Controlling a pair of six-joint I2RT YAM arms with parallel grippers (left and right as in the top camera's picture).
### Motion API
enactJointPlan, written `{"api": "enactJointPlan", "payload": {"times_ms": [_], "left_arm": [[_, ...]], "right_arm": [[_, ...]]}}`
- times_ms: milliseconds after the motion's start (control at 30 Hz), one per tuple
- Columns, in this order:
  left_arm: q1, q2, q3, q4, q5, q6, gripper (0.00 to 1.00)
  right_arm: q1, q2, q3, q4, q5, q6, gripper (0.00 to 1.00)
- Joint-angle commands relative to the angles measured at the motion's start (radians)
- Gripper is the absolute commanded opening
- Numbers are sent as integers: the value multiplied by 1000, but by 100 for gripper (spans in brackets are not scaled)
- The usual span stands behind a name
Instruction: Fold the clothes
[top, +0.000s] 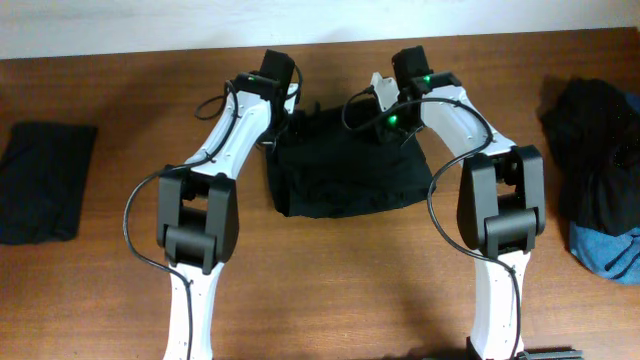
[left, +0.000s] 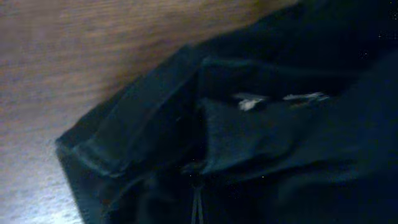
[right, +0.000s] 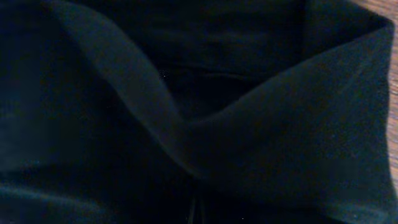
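A black garment (top: 340, 175) lies partly folded on the middle of the wooden table. My left gripper (top: 290, 125) is down at its far left corner. My right gripper (top: 385, 112) is at its far right edge. In the left wrist view the hemmed black cloth (left: 149, 112) bunches into the shut left gripper (left: 198, 190). In the right wrist view a fold of the same cloth (right: 249, 124) runs down into the shut right gripper (right: 196, 202). The fingers themselves are hard to make out against the dark fabric.
A folded black piece (top: 42, 182) lies at the left side of the table. A heap of black clothes (top: 595, 150) with a blue piece (top: 612, 250) under it sits at the right edge. Both arms' bases stand at the near edge.
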Motion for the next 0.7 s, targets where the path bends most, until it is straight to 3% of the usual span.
{"api": "enactJointPlan", "payload": {"times_ms": [0, 367, 500, 667], "left_arm": [[13, 43, 2, -33, -122, 20, 0], [67, 40, 9, -40, -161, 42, 0], [76, -2, 63, -59, -154, 42, 0], [58, -97, 129, -101, -154, 42, 0]], "right_arm": [[-21, 16, -47, -18, 169, 4, 4], [-87, 16, -42, -17, 191, 4, 5], [-84, 13, 8, -41, 171, 4, 37], [-84, 3, 136, -129, 91, 12, 45]]}}
